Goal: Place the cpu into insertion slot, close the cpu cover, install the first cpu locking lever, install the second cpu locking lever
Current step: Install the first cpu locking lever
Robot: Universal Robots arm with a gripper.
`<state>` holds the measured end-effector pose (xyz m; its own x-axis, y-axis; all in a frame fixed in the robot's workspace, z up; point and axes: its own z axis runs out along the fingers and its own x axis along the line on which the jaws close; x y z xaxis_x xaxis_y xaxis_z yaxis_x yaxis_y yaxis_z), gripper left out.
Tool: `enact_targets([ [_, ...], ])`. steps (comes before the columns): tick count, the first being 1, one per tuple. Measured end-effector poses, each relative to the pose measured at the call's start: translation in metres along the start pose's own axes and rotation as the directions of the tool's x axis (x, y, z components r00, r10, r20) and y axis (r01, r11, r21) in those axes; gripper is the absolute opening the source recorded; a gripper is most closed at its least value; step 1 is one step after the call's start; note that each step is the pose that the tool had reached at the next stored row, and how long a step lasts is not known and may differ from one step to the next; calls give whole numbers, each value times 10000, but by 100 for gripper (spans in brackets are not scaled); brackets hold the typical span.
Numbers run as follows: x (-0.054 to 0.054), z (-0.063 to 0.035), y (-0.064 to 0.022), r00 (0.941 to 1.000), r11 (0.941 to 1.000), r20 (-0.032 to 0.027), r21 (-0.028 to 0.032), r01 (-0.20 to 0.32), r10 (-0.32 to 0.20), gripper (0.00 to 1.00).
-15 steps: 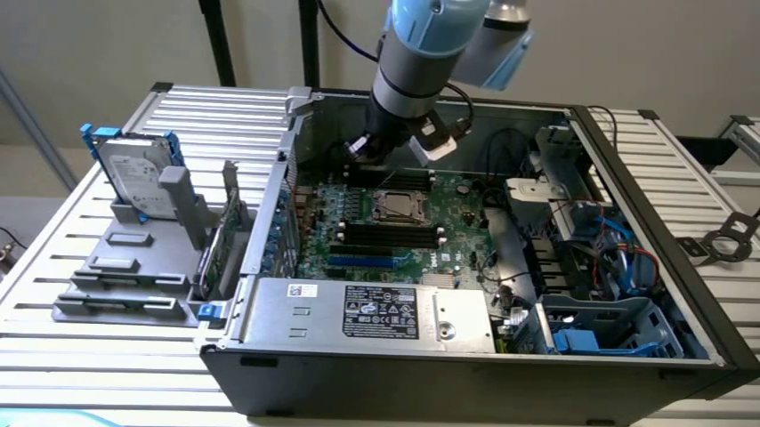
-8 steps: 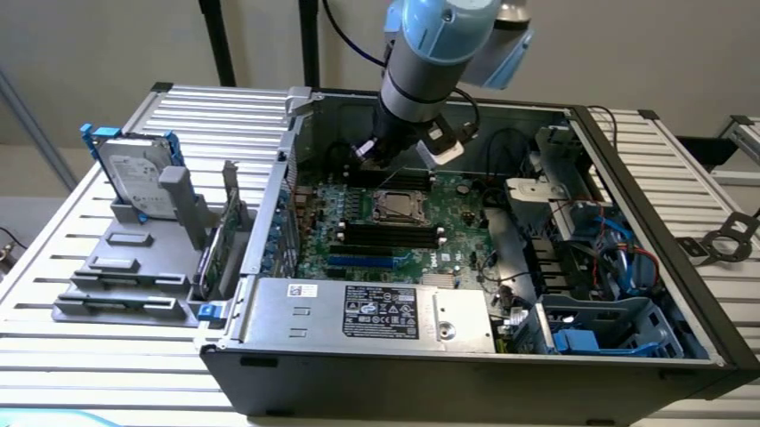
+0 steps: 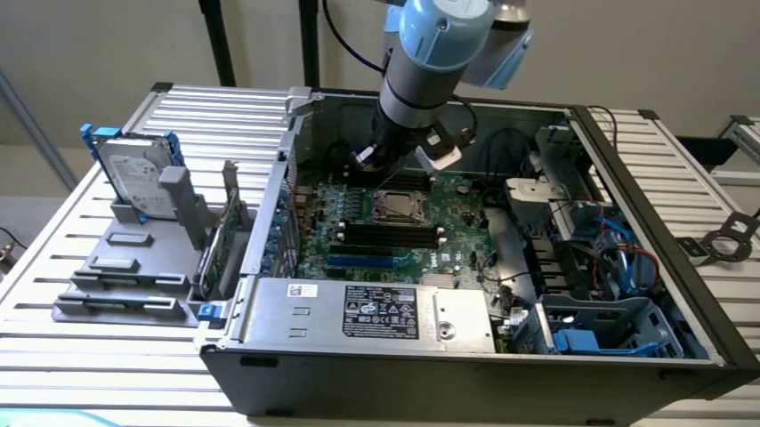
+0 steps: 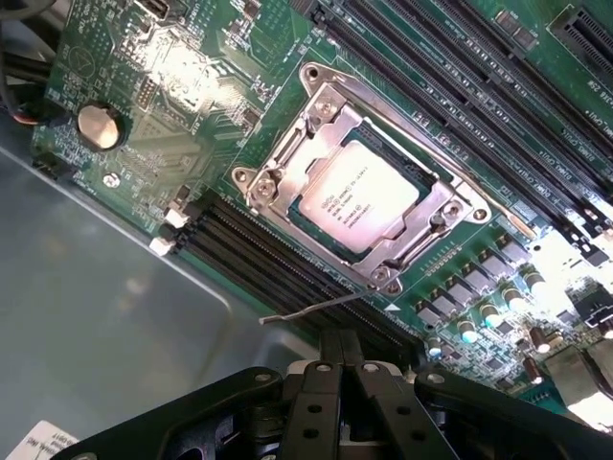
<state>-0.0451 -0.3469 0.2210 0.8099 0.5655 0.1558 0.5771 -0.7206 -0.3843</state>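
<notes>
Inside an open computer case (image 3: 475,378), the cpu (image 4: 359,196) is lying flat in its socket near the middle of the motherboard (image 4: 144,86), with the cpu cover (image 4: 287,153) sitting closed around it. The gripper (image 4: 342,337) is hovering just off one corner of the socket with its fingers pressed together. It is just beside a thin wire lever (image 4: 306,313) that is jutting out from that corner.

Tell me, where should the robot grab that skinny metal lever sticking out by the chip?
Probably near the free tip of the lever, away from the end fixed beside the cpu cover. That tip juts out over the black memory slots, clear of other parts. It's a thin wire, so come from above, one finger on each side.
</notes>
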Motion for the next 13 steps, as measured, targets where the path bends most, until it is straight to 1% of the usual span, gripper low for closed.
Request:
enact_targets([
  [7, -26, 71, 19, 10000, 9998, 72, -184, 5, -4, 11],
  [11, -30, 121, 27, 9999, 9995, 125, -308, 9, -5, 11],
  [13, -24, 143, 18, 9999, 9993, 148, -366, 9, -3, 11],
])
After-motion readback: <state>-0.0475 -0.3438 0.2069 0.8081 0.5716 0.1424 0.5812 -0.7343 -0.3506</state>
